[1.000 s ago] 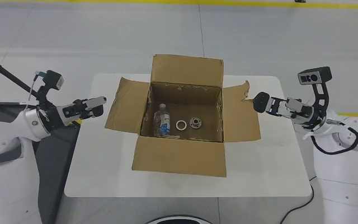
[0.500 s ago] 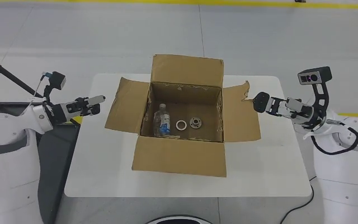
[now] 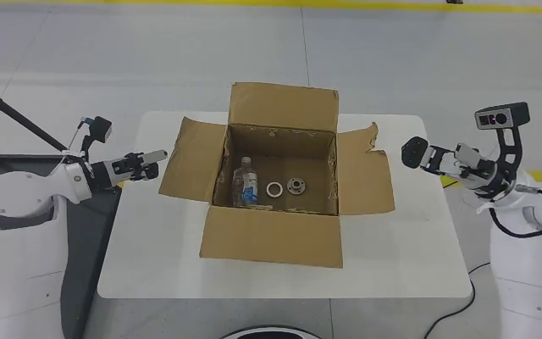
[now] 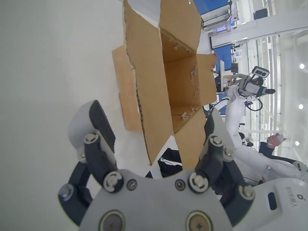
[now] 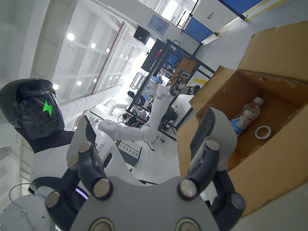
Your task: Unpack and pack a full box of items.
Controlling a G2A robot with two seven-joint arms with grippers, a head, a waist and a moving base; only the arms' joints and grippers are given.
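While the left gripper [image 3: 157, 159] and right gripper [image 3: 412, 153] gape empty, the box [image 3: 273, 239] sits between them.

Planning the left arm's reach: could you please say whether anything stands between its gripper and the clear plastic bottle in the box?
Yes: the brown cardboard box's outspread flap and side wall lie between the left gripper and the clear plastic bottle; from above nothing covers it.

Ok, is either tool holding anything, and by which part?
Nothing is held. The left tool and right tool are both open and empty, one on either side of the box.
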